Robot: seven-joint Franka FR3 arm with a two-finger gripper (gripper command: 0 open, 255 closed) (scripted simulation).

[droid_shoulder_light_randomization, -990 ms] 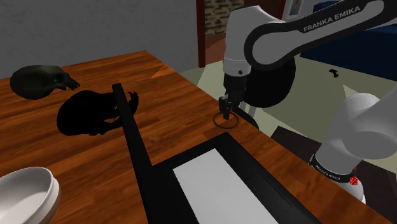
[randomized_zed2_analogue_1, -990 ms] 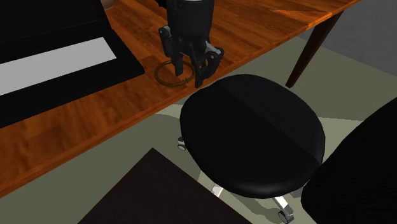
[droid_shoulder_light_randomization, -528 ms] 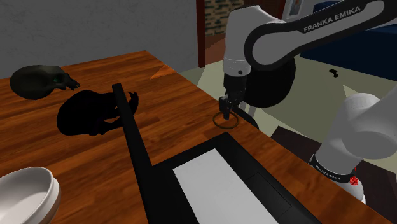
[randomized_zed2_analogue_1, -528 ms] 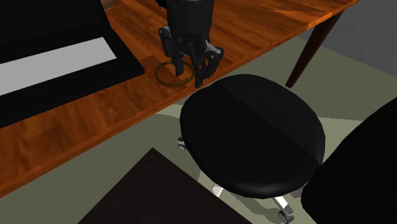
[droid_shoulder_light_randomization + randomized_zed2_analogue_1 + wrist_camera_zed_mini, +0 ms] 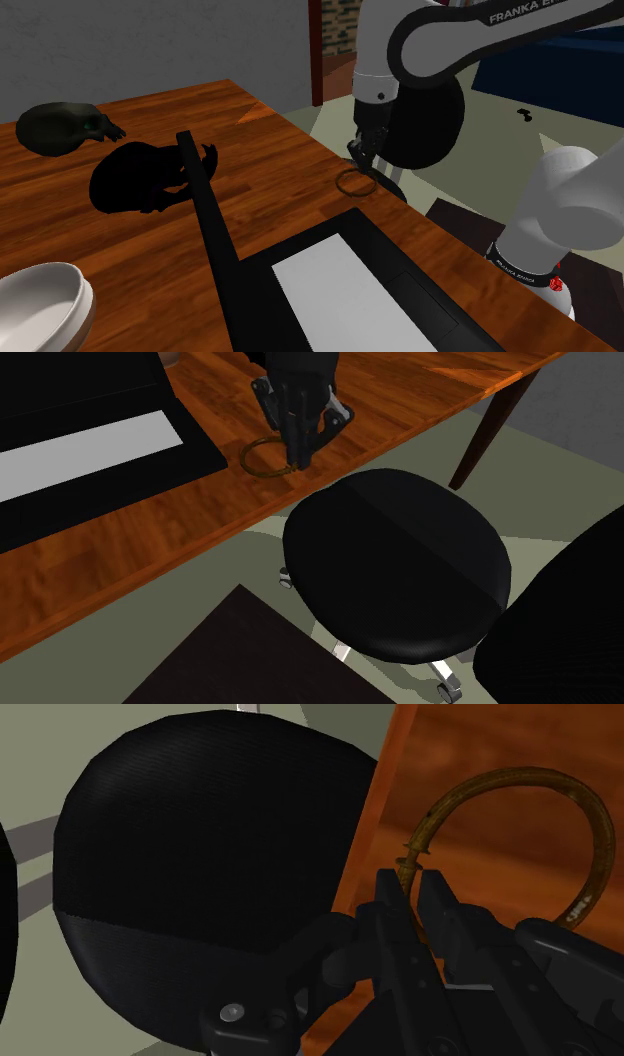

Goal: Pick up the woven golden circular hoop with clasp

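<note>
Hand (image 5: 410,886) on hoop (image 5: 520,773), at table (image 5: 460,744) edge

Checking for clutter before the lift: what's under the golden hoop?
Bare wooden tabletop near its edge lies under the hoop. The gripper clasps the rim, covering that stretch; contact with the wood there cannot be seen.

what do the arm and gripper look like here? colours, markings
Arm: white rounded shells, dark joints, white FRANKA lettering on a dark band, small red mark near the base. Gripper: all black, two slim fingers, screws in its body.
</note>
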